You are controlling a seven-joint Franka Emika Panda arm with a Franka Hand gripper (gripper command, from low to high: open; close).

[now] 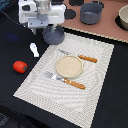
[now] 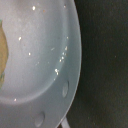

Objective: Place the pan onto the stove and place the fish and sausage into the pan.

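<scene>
- Exterior view: the arm's white head hangs over the pan (image 1: 53,34), which sits at the far corner of the striped placemat (image 1: 35,85), touching its edge and just short of the stove (image 1: 107,22).
- The claw (image 1: 46,25) itself is hidden under the arm's housing here, so I cannot tell from this view whether its jaws are apart or together, nor whether they hold the pan.
- The relation that matters: the pan lies straight below the claw, and the stove lies beyond it, toward the exterior view's right. The handle's direction is too blurred to read here.
- Counted: one pan, one grey pot (image 1: 91,13) on the stove, one white fish (image 1: 34,49) and one red tomato (image 1: 20,66) on the dark tabletop (image 1: 112,100), both off the placemat toward the exterior view's left.
- Also on the placemat: one round tan plate (image 1: 68,66), a fork (image 1: 64,80) and a knife (image 1: 79,56), both orange-handled.
- Wrist view: the pale grey-blue bowl of the pan (image 2: 40,55) fills most of the frame, very close, with two rivets (a sign the handle joins there) near its rim.
- No fingertips show in this view, so the claw's state stays unknown. My judgement: the pan is the step in hand, with fish not yet moved.
</scene>
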